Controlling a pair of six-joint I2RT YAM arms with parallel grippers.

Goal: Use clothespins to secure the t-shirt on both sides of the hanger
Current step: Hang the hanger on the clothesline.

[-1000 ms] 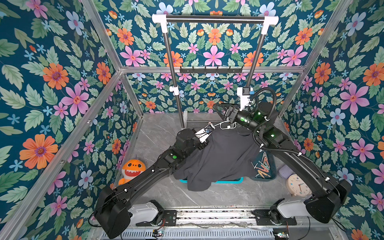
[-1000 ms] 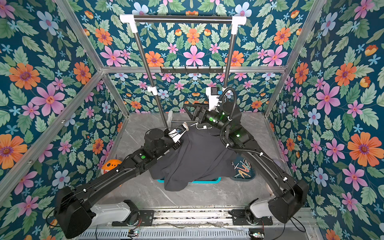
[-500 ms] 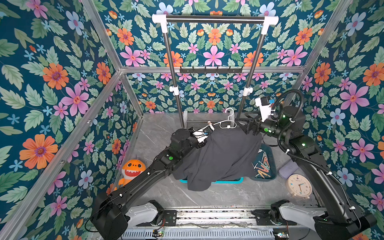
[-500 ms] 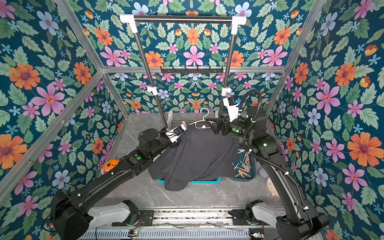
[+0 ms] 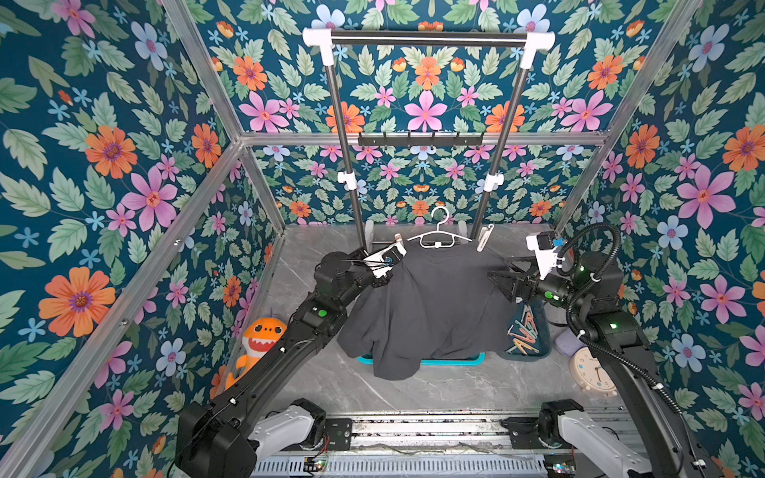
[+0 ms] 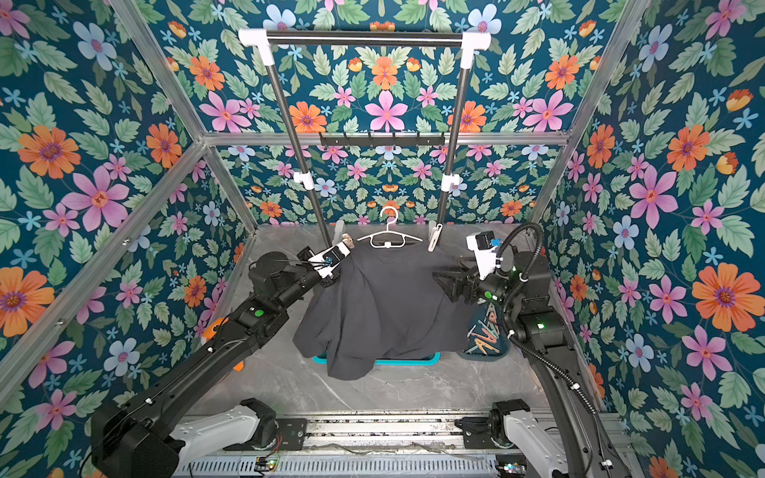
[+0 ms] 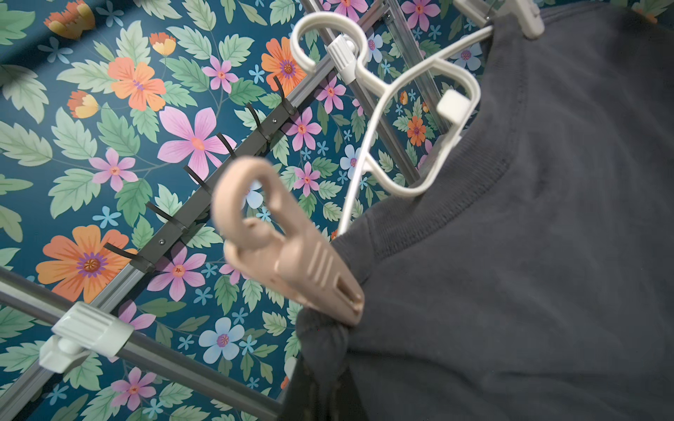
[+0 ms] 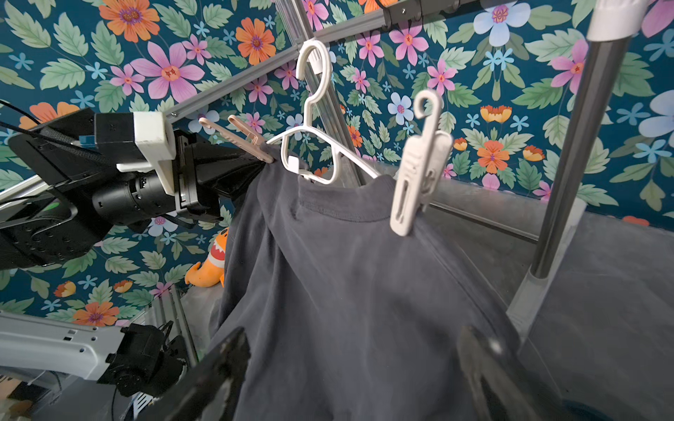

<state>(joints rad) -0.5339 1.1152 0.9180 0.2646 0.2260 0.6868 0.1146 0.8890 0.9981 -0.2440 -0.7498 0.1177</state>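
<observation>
- Right now your left gripper (image 8: pixel 253 166) is pressed together on the left shoulder of the t-shirt (image 5: pixel 430 306), directly below the tan clothespin (image 7: pixel 291 262). It holds that shoulder up above the table (image 5: pixel 414 393).
- Tan clothespin: clipped onto bunched fabric at the left shoulder, beside the collar, with its ring end pointing away from the shirt.
- White clothespin (image 8: pixel 415 175): it bites the right shoulder seam, hooked end up and tilted slightly.
- The hanger (image 5: pixel 437 245) is white and sits inside the collar. Its hook stands in the air in front of the posts of the rack (image 5: pixel 426 39), near the far edge of the table.
- Your right gripper (image 5: pixel 499 282) is spread wide and pinches nothing. It sits just beside the shirt's right shoulder; whether it touches the cloth, you cannot tell.
- The spare clothespins (image 5: pixel 523 333) lie heaped in a dark tray (image 5: pixel 538 352) at the right edge of the table, under the right arm.
- The shirt's hem drapes over a teal basket (image 5: pixel 455 361) in the middle of the table.
- An orange plush toy (image 5: pixel 261 337) is at the left edge, and a clock (image 5: pixel 590 368) is near the front right corner.
</observation>
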